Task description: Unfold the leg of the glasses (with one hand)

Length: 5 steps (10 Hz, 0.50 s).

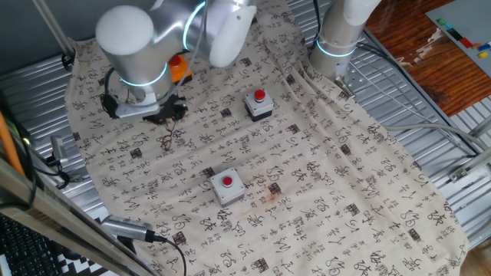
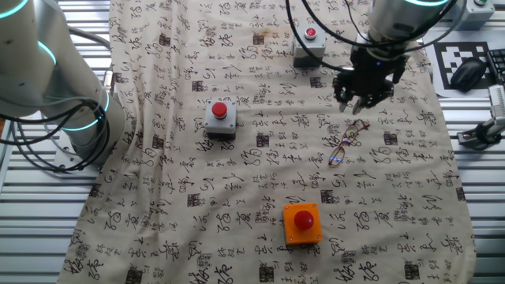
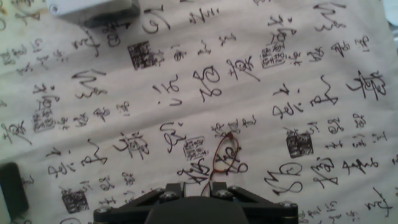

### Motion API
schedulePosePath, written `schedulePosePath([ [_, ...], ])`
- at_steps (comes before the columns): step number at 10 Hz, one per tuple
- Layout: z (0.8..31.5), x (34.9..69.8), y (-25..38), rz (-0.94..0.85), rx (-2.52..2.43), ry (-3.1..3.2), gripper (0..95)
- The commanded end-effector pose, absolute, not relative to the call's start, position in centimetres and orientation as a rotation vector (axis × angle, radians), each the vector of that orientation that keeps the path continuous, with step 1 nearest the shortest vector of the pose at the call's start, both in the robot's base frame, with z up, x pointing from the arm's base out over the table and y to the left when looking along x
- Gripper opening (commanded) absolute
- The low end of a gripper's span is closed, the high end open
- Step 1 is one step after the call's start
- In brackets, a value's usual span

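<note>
One pair of glasses (image 2: 345,144), thin dark reddish-brown wire rim, lies flat on the printed cloth (image 2: 260,181) covering the desk, just below and apart from the pincer (image 2: 361,101); in the one fixed view the glasses (image 1: 170,140) show as a small wire tangle among the calligraphy marks, and in the hand view one lens rim (image 3: 225,157) sits just ahead of the hand's black base. The pincer, black, hangs from the arm with fingers pointing down toward the cloth, above the glasses and touching nothing; its fingers appear slightly parted with nothing between them. One arm (image 1: 146,38), white with glowing cyan rings, bends over from its base at the cloth's edge. Button boxes, three in all: two grey with red buttons, one (image 2: 220,118) near the cloth's middle, one (image 2: 308,49) toward the far edge beside the pincer; one orange box (image 2: 302,222) with a red button, nearer the front edge, well apart from the glasses.
</note>
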<state>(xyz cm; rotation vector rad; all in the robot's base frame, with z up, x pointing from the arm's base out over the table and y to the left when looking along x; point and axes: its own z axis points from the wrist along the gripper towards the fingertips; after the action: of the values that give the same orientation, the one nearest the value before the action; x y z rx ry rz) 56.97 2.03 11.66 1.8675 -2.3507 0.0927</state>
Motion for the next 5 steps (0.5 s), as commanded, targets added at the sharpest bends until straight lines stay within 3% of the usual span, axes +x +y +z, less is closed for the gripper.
schedulePosePath([
  [1, 11.33, 56.97, 2.22, 0.104, 1.871, -2.35, 19.0],
  [5, 10.72, 57.85, 2.36, 0.161, 1.928, -2.342, 19.0],
])
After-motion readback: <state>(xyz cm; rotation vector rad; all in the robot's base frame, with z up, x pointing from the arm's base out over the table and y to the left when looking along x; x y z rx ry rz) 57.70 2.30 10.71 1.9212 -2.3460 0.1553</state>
